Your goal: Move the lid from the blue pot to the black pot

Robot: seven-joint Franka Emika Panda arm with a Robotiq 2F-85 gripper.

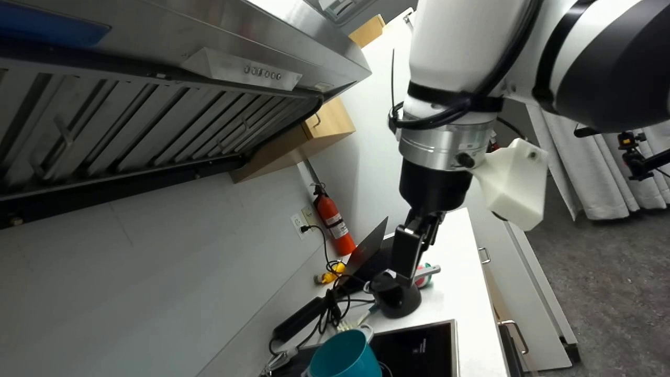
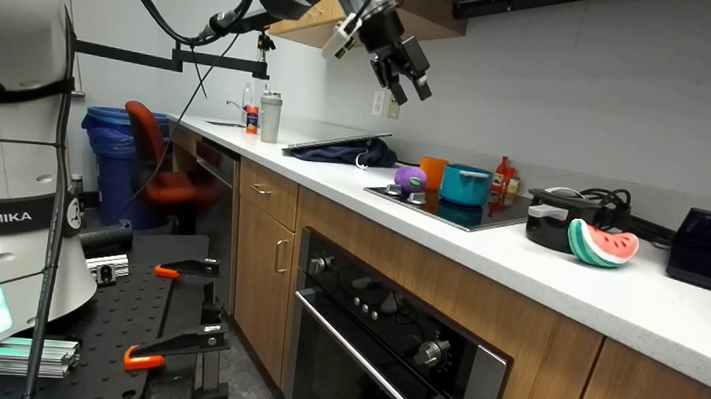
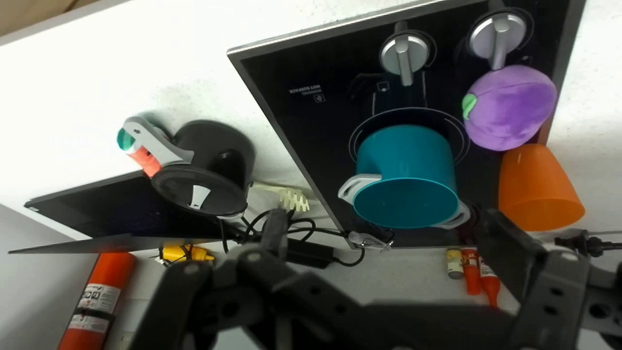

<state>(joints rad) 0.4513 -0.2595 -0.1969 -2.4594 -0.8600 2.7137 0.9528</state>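
Note:
The blue pot stands uncovered on the cooktop, its inside visible in the wrist view. It also shows in both exterior views. The black pot stands on the counter beside the cooktop, also seen in both exterior views. A dark round lid with a light knob sits on top of the black pot; it also shows in an exterior view. My gripper is open and empty, high above the counter and cooktop, touching nothing; it shows in both exterior views.
A purple plush and an orange cup stand beside the blue pot on the cooktop. A watermelon toy leans by the black pot. Cables, small bottles and a laptop lie near the wall. A range hood hangs above.

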